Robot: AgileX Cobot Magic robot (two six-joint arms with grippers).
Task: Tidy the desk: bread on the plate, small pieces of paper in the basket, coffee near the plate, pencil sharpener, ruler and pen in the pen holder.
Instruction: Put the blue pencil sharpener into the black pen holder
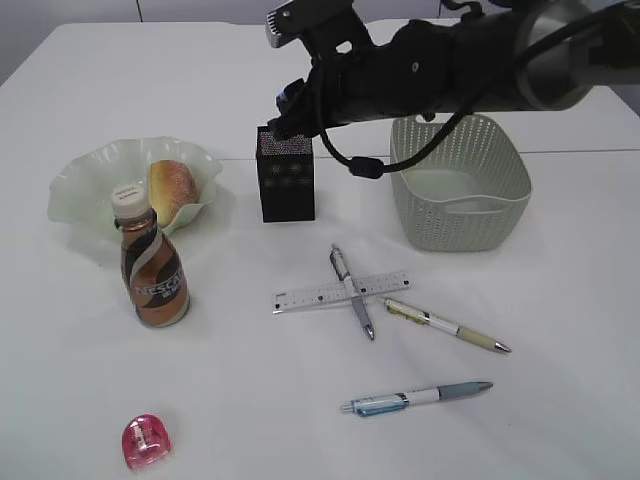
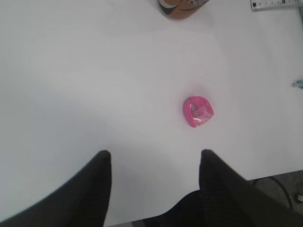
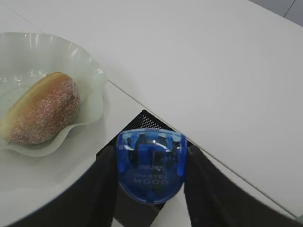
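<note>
Right gripper [image 3: 150, 177] jaws clamp the blue sharpener [image 3: 150, 165]; the pen holder [image 3: 142, 124] seems directly beneath, so centre before releasing.

Black arm [image 1: 440, 65], silver-grey joint, looping black cable, dark matte pincer fingers [image 2: 94, 189].

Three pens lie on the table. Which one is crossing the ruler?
The grey pen, the one farthest left, lies across the ruler. The cream pen and the blue pen lie clear of it.
</note>
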